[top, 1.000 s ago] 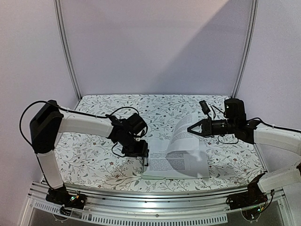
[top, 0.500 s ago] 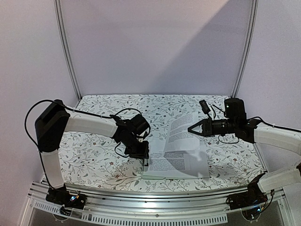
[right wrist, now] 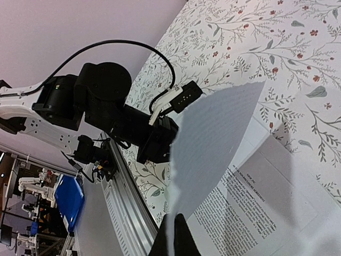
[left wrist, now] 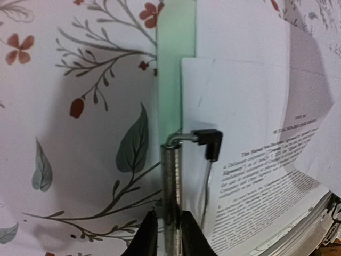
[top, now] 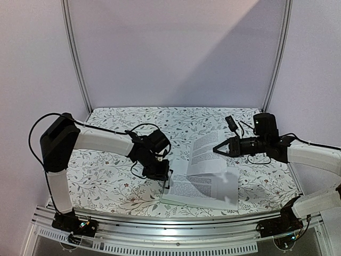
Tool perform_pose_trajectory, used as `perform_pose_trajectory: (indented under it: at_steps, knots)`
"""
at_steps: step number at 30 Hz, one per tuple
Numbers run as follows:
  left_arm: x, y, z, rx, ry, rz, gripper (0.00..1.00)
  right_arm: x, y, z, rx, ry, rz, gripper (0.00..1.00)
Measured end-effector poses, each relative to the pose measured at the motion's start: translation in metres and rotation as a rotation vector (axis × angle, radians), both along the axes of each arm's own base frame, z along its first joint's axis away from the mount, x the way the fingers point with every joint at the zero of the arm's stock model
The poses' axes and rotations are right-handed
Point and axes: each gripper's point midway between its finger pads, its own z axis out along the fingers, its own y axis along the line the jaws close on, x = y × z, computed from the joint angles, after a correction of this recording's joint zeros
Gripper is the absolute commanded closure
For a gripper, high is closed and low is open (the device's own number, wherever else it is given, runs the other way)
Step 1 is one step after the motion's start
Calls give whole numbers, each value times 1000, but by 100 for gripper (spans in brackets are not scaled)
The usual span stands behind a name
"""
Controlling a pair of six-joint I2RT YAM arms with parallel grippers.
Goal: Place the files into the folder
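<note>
On the left, the left gripper (top: 162,173) is down at the left short edge of the folder (left wrist: 176,64). Its jaws are nearly closed, pinching the metal spring of the clip (left wrist: 206,143). The clip's dark pad looks raised a little off the paper, though I can't be sure. The folder lies flat on the flowered table cloth (top: 106,176) near the front edge, and the stacked sheets (top: 202,189) on it lie printed side up.

Over the stack's far right part, the lifted sheet (top: 205,154) stands up off the pile, bowed, with its print facing the camera. The right gripper (top: 217,149) has its jaws closed on the sheet's right edge.

As I see it, the step in hand is getting this sheet under the clip. The left jaws should hold the clip pressed open until the paper's left edge is well under the pad. The right arm should lay the sheet low and flat, square to the board's long edges, and slide it leftwards without buckling it. It should let go only once the clip has bitten.

As for writing, a capital heading on the top stacked sheet seems to end in "AGREEMENT". The body text is too small to read. I see no brand marks.
</note>
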Motion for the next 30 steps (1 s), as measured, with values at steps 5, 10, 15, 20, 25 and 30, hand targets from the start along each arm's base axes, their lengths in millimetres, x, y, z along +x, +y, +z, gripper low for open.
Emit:
perform_pose_trajectory:
  at_steps: [5, 10, 15, 20, 25, 30]
  knots:
    - [-1, -2, -4, -11, 8, 3, 92, -8, 1, -13, -1, 53, 30, 100]
    - [-1, -5, -3, -22, 10, 2, 80, -14, 1, -16, 5, 77, 43, 100]
    - [2, -7, 0, -27, -8, 7, 65, -16, -1, -14, 7, 67, 43, 100]
    - [4, -3, 2, 3, -31, 6, 63, -16, -1, -12, 9, 59, 44, 100]
    - [8, -5, 4, 23, -39, 4, 63, -16, -1, -12, 7, 58, 45, 100]
    - [9, -19, 2, 27, -44, -24, 63, -16, -1, -13, 4, 51, 46, 100]
